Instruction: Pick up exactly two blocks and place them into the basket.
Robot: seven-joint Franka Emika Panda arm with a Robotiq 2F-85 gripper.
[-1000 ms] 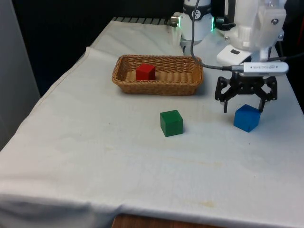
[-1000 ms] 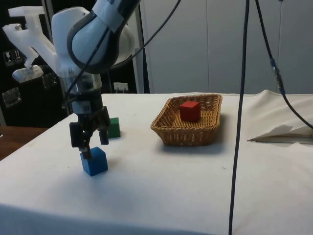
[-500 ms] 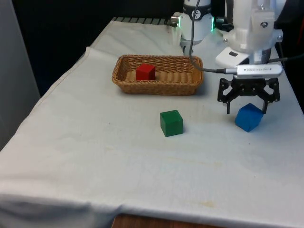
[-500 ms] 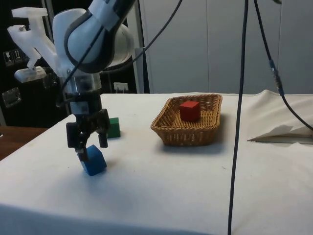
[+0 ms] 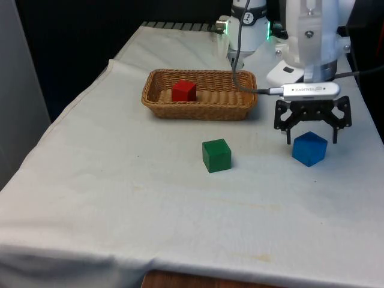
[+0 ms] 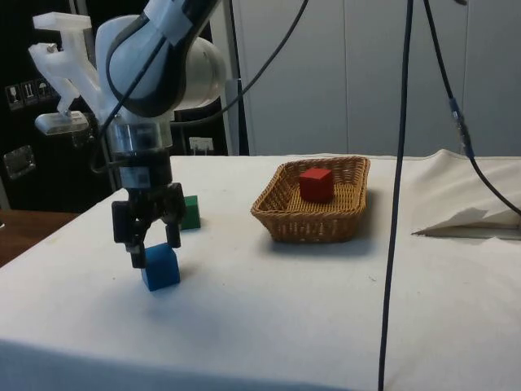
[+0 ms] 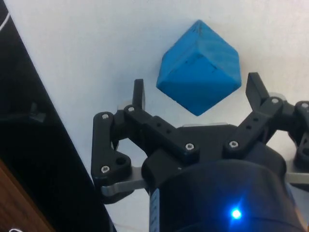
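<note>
Your bench (image 5: 120,198) wore a white cloth. The woven basket (image 5: 200,95) held 1 red block (image 5: 183,90). The gripper (image 5: 312,139) hung right above the blue block (image 5: 309,148), its fingers (image 7: 138,94) spread wide, gripping nothing. That block was a plain matte cube resting on the cloth. The green block (image 5: 216,155) sat nearby.

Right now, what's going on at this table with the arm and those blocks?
The robot arm is working on the blue block. Its gripper hangs just above the block with the fingers spread wide, one on each side, not yet closed on it. The block sits on the white cloth. A red block already lies in the wicker basket, and a green block waits on the cloth in front of the basket, untouched.
</note>
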